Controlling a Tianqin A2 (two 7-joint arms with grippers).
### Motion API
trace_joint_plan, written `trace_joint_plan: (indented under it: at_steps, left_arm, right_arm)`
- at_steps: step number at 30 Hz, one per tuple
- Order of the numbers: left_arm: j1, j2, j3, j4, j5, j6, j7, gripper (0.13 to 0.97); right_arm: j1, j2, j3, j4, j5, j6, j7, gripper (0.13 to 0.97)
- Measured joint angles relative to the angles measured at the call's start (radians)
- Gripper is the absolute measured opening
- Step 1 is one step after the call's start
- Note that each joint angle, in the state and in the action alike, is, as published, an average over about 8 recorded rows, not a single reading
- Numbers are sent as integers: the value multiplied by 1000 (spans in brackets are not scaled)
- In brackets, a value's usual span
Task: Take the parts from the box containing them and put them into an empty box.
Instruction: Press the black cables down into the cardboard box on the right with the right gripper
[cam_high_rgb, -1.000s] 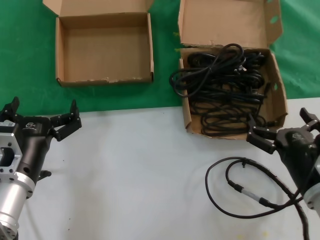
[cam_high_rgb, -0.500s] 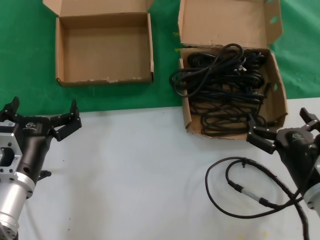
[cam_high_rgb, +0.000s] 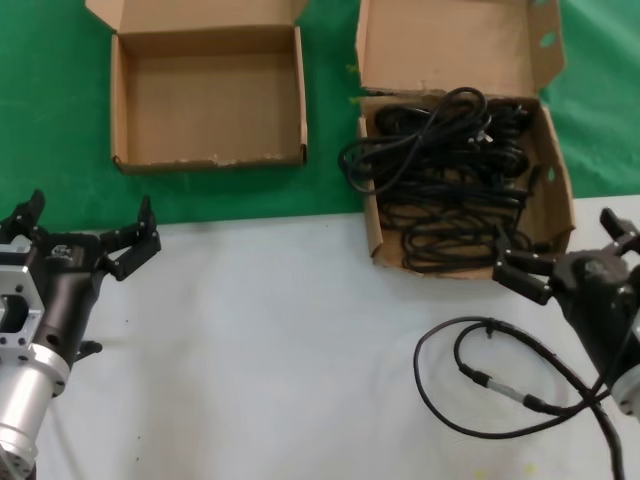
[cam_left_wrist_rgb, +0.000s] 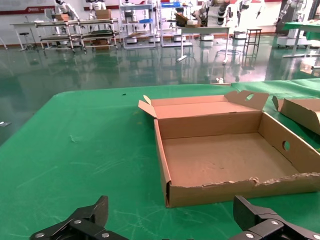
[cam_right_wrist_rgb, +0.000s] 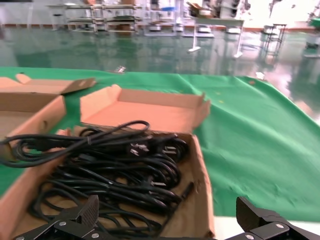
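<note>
Several black power cords lie coiled in the larger box with oval cutouts at the back right; they also show in the right wrist view. One cord hangs over that box's left wall. The smaller box stands empty at the back left, and shows in the left wrist view with its frayed front edge. My left gripper is open and empty, in front of and left of the empty box. My right gripper is open and empty at the near right corner of the full box.
A thin black cable with a silver connector lies looped on the white tabletop beside my right arm. The empty box stands on a green mat that covers the far half of the table; the cord box straddles the mat's near edge.
My right gripper has edged slightly up toward the cord box. My left gripper has shifted slightly. The boxes and cords have not moved.
</note>
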Motion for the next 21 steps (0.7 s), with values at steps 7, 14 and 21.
trace_joint_plan:
  at_steps: [7,14,21]
  left_arm:
    - [0,0,0,0,0,0,0,811]
    - [0,0,0,0,0,0,0,757]
    - [0,0,0,0,0,0,0,592]
  right_arm:
    - [19,117,-30,68,-22,-44,-40,966]
    - [102,228,-13,77,-24,-289,-270,966]
    - [286,341,-90,0,-73,-548,-509,966]
